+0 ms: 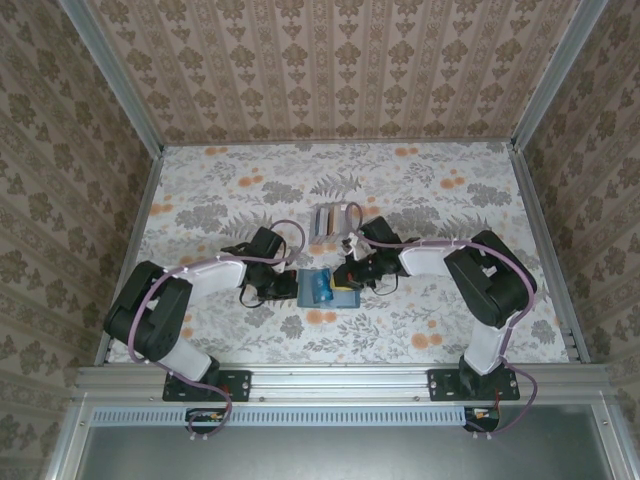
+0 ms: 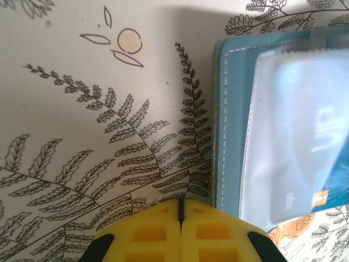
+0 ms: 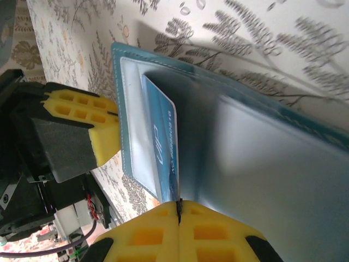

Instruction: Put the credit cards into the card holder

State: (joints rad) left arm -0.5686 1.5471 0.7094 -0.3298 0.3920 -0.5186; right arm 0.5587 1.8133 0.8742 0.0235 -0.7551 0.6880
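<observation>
Inside wallet [image 2: 232, 125], blue card [image 2: 335, 185] partly hidden

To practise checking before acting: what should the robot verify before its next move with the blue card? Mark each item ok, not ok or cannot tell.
1. The right pincer is shut on the blue card: ok.
2. The blue card is clear of the wallet pocket: not ok, partly under the clear sleeve.
3. The left pincer steadies the wallet: cannot tell; it is shut at the wallet's edge.
4. The card holder stands beyond the wallet: ok.
5. The card holder has a free slot: cannot tell.
</observation>
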